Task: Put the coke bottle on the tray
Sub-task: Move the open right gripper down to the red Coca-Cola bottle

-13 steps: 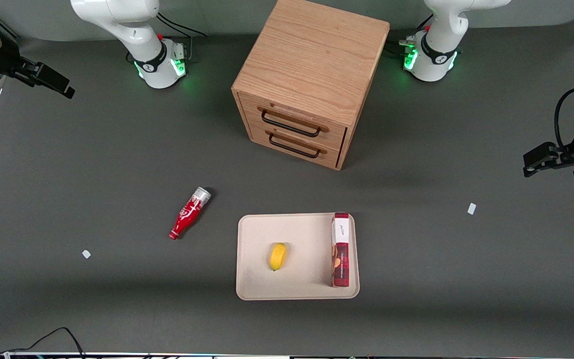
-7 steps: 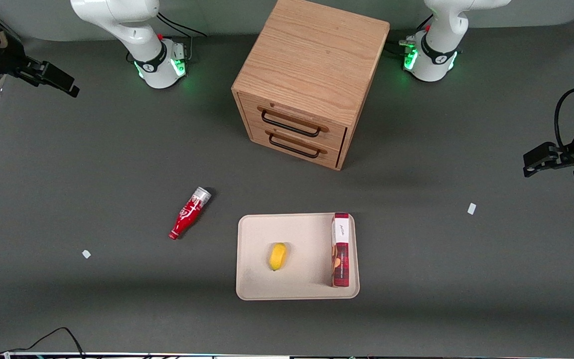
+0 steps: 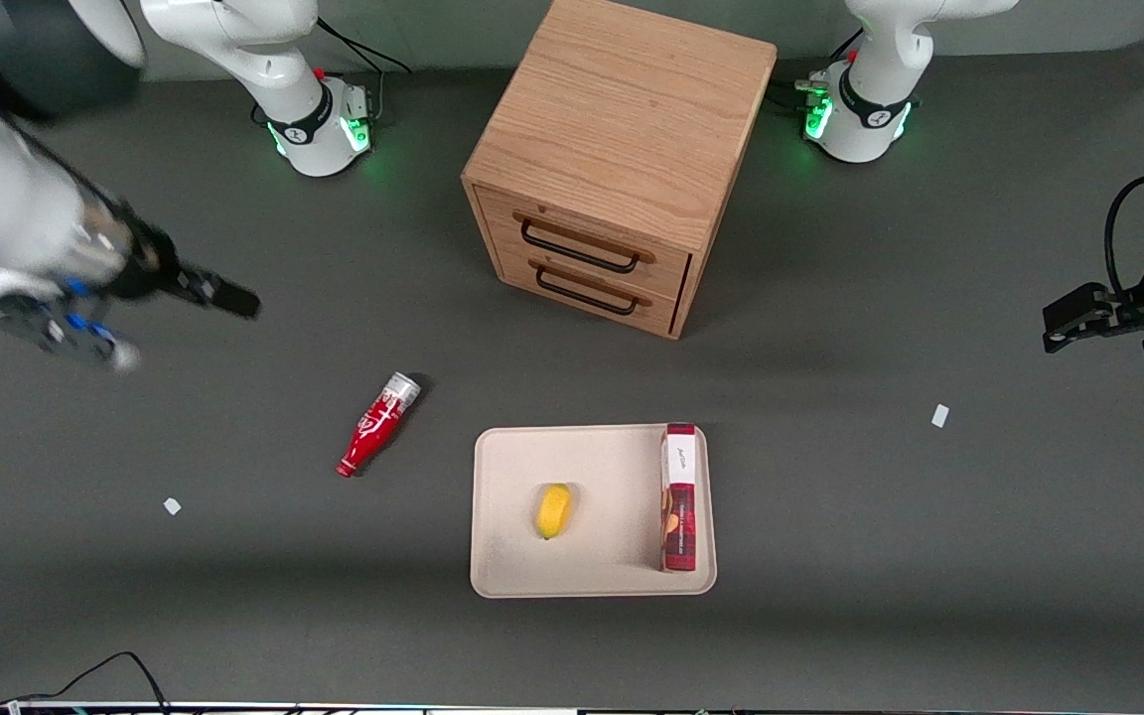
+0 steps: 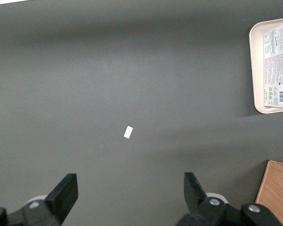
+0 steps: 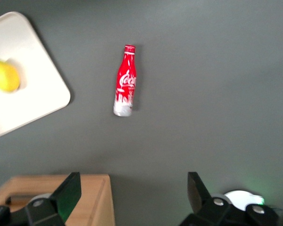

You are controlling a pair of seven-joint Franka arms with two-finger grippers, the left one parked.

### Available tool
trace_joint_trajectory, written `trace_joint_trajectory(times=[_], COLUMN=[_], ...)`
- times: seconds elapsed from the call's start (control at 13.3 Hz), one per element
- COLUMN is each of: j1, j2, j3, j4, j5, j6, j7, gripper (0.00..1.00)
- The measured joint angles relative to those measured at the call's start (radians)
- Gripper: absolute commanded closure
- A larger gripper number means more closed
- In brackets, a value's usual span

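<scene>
The coke bottle (image 3: 376, 425) lies on its side on the dark table, silver base pointing toward the cabinet, red cap toward the front camera. It lies beside the beige tray (image 3: 592, 462), apart from it, on the working arm's side. It also shows in the right wrist view (image 5: 125, 82), together with a corner of the tray (image 5: 35, 63). My right gripper (image 3: 207, 291) hangs above the table, farther from the front camera than the bottle and toward the working arm's end. Its fingers stand wide apart and hold nothing (image 5: 132, 193).
A yellow lemon (image 3: 553, 510) and a red-and-white box (image 3: 679, 497) are on the tray. A wooden drawer cabinet (image 3: 612, 149) stands farther from the front camera than the tray. Small white tape marks (image 3: 172, 506) (image 3: 940, 415) lie on the table.
My right arm has swung in from the table's edge toward the middle and nearer the bottle. The bottle, tray and other things have not moved.
</scene>
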Motion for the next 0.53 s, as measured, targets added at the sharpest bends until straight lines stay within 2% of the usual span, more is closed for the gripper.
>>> trace_joint_trajectory(times=[0.22, 0.53], j1=[0.006, 0.014], j2=[0.173, 0.281], j3=[0.015, 0.019], j4=[-0.039, -0.183], j5=[-0.007, -0.079], j6=[0.163, 0.427], j7=[0.116, 0.236], gripper=[0.0, 0.0])
